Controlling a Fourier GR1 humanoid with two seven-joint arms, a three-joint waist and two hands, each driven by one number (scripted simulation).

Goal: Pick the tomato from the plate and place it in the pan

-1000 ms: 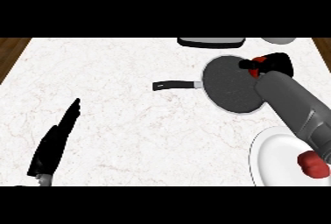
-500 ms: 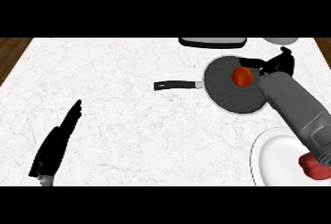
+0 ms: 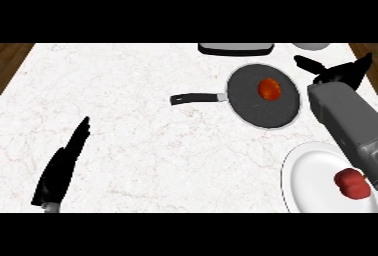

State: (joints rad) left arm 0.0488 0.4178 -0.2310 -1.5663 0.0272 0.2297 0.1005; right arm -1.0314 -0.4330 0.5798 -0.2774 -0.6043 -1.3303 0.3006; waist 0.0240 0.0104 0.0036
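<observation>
Since a moment ago the right hand (image 3: 336, 71) has lifted off the tomato (image 3: 269, 89), fingers spread, holding nothing. Tomato sits in the pan (image 3: 255, 112), slightly elongated near-to-far. Left hand (image 3: 63, 167) rests open, near left.

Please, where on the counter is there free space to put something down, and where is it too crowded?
Free: the wide middle of the counter, between the left hand and the pan handle. Also the plate's left half. Crowded: the right side, where pan with tomato, right hand, and plate sit close.
</observation>
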